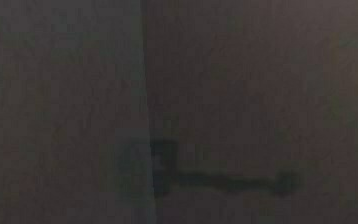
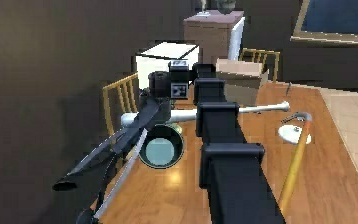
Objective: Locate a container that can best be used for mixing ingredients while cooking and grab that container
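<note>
arm side view: my arm point(image 2: 222, 150) runs as a dark bar from the near edge out over the wooden desk point(image 2: 337, 185).
pincer: my pincer point(image 2: 82, 190) reaches left off the arm's far end, its thin fingers slanting toward the desk's near left edge.
pincer state: i cannot tell whether the fingers are apart or together, nor whether they hold anything.
bowl: a round dark-rimmed bowl point(image 2: 162, 150) with a pale teal inside sits on the desk, just left of my arm, beside the fingers.
far end of desk: a white box point(image 2: 167, 58) and a cardboard box point(image 2: 239, 75).
right of arm: a white rod point(image 2: 262, 106) and a long yellow stick point(image 2: 297, 165).
forward view: a dark wall point(image 1: 67, 80).
</note>
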